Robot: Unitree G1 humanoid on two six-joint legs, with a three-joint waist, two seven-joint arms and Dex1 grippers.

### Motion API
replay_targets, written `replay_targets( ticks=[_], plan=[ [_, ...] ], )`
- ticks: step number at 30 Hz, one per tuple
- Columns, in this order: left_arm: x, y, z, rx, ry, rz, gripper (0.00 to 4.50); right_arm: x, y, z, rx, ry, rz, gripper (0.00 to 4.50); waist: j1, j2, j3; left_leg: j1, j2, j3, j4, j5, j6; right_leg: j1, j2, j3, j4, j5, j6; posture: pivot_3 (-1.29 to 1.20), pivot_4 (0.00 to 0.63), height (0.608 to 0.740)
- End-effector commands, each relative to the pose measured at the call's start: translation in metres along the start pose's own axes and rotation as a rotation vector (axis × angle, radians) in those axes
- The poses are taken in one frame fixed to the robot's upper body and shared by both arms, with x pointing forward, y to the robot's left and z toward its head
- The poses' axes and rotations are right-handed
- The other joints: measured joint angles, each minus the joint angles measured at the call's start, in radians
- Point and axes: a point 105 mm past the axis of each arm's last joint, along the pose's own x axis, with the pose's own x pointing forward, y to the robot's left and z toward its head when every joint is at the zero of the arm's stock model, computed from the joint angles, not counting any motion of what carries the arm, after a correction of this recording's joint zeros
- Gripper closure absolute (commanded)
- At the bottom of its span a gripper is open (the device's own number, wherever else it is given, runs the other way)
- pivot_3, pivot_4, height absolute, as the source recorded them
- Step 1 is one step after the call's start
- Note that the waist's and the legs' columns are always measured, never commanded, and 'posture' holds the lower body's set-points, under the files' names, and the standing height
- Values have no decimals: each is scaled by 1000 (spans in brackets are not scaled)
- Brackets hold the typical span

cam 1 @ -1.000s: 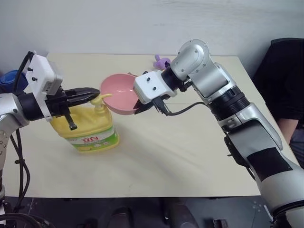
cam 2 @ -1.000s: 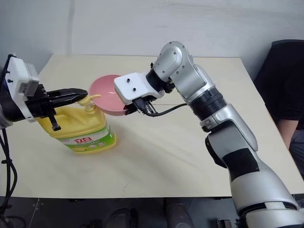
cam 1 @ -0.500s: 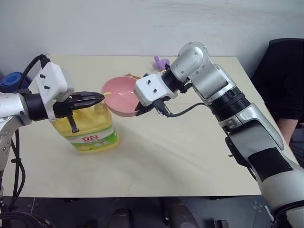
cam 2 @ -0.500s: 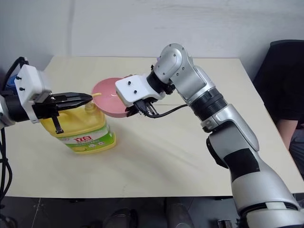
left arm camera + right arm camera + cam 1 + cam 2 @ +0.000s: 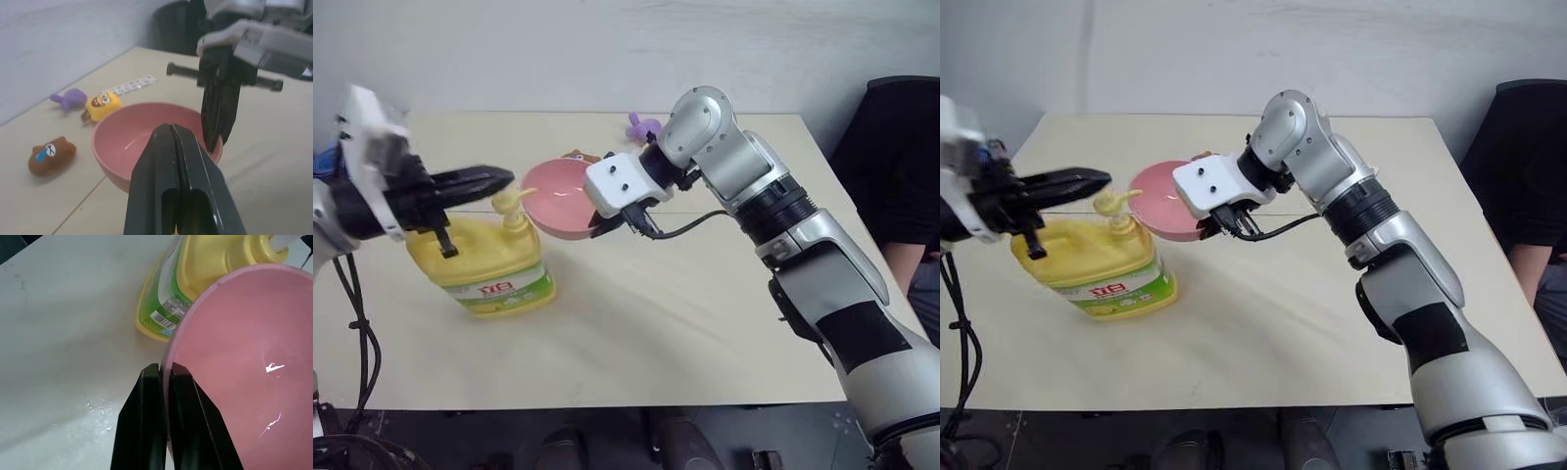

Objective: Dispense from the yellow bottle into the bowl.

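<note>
The yellow bottle (image 5: 485,266) stands on the table at the left, its pump top (image 5: 513,204) pointing toward the bowl. My left gripper (image 5: 511,178) is shut and empty, hovering level just above the pump head without touching it. The pink bowl (image 5: 556,197) is held tilted beside the pump spout. My right gripper (image 5: 165,370) is shut on the bowl's near rim, one finger inside and one outside. In the left wrist view the bowl (image 5: 142,137) lies beyond my shut left fingers (image 5: 188,161). A few small shiny streaks show inside the bowl (image 5: 244,357).
Small plush toys lie behind the bowl: a purple one (image 5: 70,98), a yellow one (image 5: 101,105) and a brown one (image 5: 50,154), with a white ruler strip (image 5: 131,85) nearby. A person in dark clothes (image 5: 899,166) sits at the table's right edge.
My left gripper has lifted off the pump head and drawn back to the left, still shut. The pump head has risen. The right gripper keeps the bowl in place.
</note>
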Motion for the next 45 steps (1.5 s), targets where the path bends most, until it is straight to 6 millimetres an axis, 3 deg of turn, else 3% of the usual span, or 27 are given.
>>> replay_targets(
  ticks=[1,5,8,12,22,26,33,45],
  plan=[
    [-14,10,16,55,-13,70,4490,-8,-11,18,-66,-12,15,4500,-3,0,0,0,0,0,-1,0,0,0,0,0,-1,0,0,0,150,740],
    [-19,17,8,65,37,99,4490,-7,-20,25,-71,-31,1,4500,-14,0,0,0,0,0,-3,0,-1,0,0,0,-2,0,0,0,150,740],
    [-18,13,-8,90,104,85,4490,-8,-22,30,-71,-53,11,4500,-17,0,0,1,0,1,-5,1,-1,0,0,0,-2,0,0,0,150,740],
    [-14,6,-16,87,108,59,4490,-9,-24,35,-68,-68,14,4500,-15,0,0,0,0,0,-6,1,-2,0,0,-1,-4,0,-1,0,150,740],
    [-14,16,1,59,26,87,4490,-10,-27,42,-78,-75,20,4500,-17,0,0,0,1,0,-7,0,-2,-1,0,-2,-5,0,-1,0,150,740],
    [-12,10,-3,62,47,54,4490,-10,-28,44,-82,-76,21,4500,-17,0,0,-1,1,0,-7,0,-2,-1,0,-2,-5,0,-1,0,150,740],
    [-6,3,-24,82,115,16,4490,-8,-25,39,-91,-49,36,4500,-17,0,0,-1,1,0,-7,0,-3,-1,0,-2,-5,0,-1,0,150,740],
    [1,4,-17,103,108,-6,4490,-2,-20,23,-96,5,46,4500,-17,0,0,0,1,0,-7,0,-3,-1,0,-1,-4,0,-1,0,150,740]
  ],
)
